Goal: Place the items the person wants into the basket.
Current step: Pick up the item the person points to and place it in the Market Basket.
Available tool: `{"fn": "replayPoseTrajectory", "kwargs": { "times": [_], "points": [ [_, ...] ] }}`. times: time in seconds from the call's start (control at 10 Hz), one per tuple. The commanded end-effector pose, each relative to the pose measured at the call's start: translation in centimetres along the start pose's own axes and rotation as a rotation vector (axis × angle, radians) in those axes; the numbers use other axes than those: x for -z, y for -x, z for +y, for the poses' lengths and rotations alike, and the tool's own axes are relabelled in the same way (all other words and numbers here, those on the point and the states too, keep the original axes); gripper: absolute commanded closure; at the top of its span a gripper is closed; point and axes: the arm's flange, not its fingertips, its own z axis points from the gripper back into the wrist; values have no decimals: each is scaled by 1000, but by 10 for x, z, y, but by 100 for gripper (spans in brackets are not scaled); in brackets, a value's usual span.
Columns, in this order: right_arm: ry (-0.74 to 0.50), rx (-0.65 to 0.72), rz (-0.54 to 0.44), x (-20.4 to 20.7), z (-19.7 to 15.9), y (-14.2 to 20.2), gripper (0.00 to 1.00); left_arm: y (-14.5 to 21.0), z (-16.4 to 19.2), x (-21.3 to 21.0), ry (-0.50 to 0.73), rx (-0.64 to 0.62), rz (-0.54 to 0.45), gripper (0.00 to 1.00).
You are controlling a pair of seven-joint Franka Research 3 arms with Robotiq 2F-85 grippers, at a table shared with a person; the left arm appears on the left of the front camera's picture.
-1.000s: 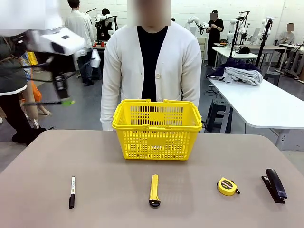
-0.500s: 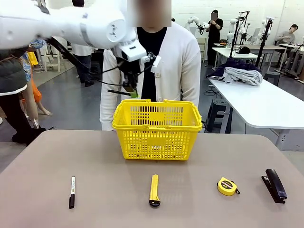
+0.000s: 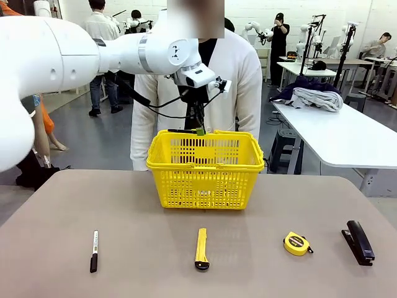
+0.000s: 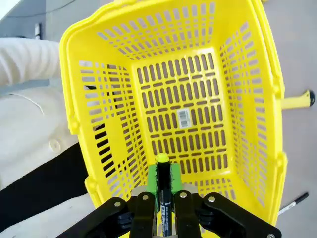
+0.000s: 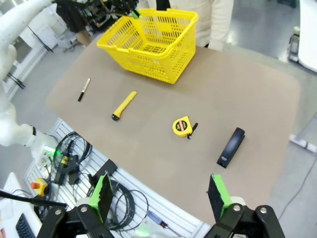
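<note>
Holding black pen (image 4: 162, 173) over yellow basket (image 3: 205, 166) | my left jaws clamped on its barrel, above the basket's mouth, so release should drop it inside | my right jaws spread apart, idle | utility knife (image 3: 201, 248) lies on table (image 3: 62, 211)

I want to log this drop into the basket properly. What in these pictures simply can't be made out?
Left wrist view: the black pen in the left pincer has its rear end cut off by the bottom edge; its print is too small to read.
Left wrist view: the label on the basket floor is too small to read.
Front view: the person has both hands hidden behind the basket and table.
</note>
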Motion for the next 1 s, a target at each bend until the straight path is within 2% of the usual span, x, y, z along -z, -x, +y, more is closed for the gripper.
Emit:
{"fn": "replayPoseTrajectory", "kwargs": {
  "times": [0.0, 0.4, 0.9],
  "points": [
    [-17, -11, -2, 1, 0, 0, 0, -19, 26, 6, 36, -97, 12, 88],
    [-17, -11, -2, 1, 0, 0, 0, -2, 20, 58, 147, -221, 55, 88],
    [-17, -11, -2, 1, 0, 0, 0, 1, 2, 100, 265, -202, 117, 88]
  ]
}}
